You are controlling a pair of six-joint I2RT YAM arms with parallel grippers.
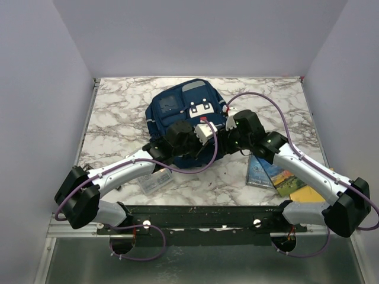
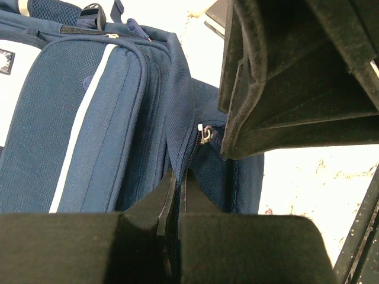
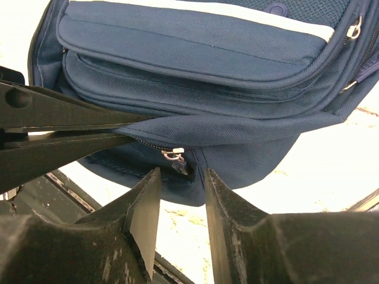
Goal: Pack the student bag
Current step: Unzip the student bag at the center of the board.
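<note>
Student bag [image 1: 180, 109]: navy woven nylon with a mesh panel, a pale stripe and padded pocket fronts, lying flat at mid-bench [image 1: 118, 106] on a white surface with grey marble veining. Left fingers [image 2: 173, 195], matte black wedges, are closed on a taut fold of bag fabric beside the zip track. Right fingers [image 3: 181, 177] are parted and grip nothing; a small metal zip pull [image 3: 173, 156] hangs just beyond their gap. Glossy booklets [image 1: 269, 171] lie by the right arm, and a small clear box [image 1: 155, 180] by the left.
</note>
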